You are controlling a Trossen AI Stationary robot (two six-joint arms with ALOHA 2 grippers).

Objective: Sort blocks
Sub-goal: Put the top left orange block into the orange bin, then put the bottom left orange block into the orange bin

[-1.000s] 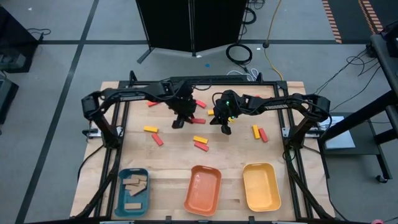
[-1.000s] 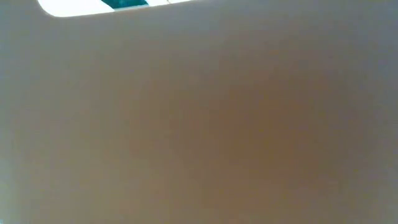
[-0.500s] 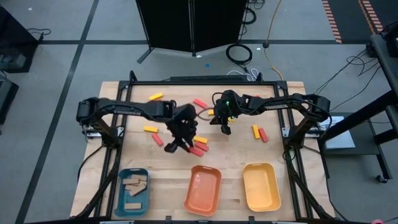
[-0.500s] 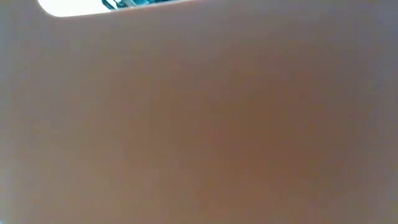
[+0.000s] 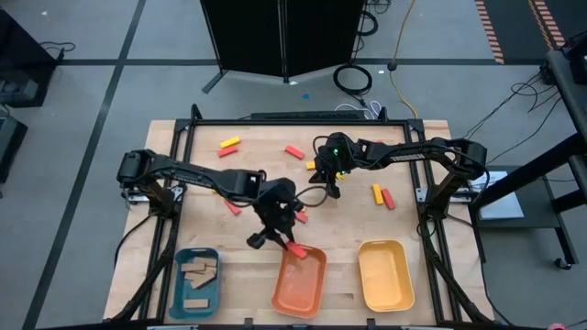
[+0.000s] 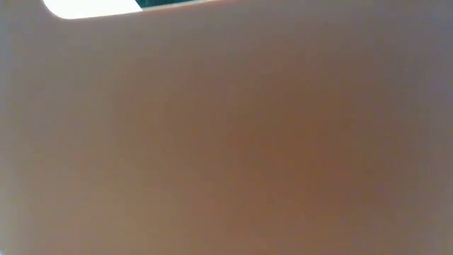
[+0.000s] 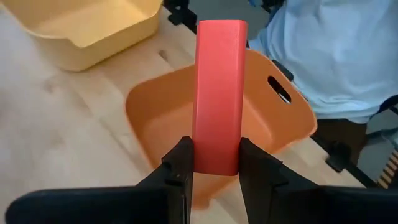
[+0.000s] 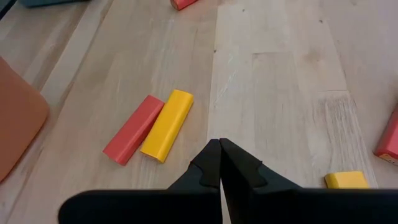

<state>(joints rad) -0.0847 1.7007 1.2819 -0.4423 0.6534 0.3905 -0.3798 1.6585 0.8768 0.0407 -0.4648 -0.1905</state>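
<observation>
On the wooden table (image 5: 206, 234) I see my left gripper (image 7: 211, 163) pinching a red block (image 7: 217, 93) at the orange tray's (image 5: 301, 284) rim, while the right gripper (image 8: 219, 163) waits pressed together mid-table.

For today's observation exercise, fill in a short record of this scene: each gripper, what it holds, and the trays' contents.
left gripper: shut on red block, over the orange tray's rim
right gripper: shut, empty, above the table
blue tray: tan blocks
orange tray: no block seen inside
yellow tray: no block seen inside
low view: blocked
</observation>
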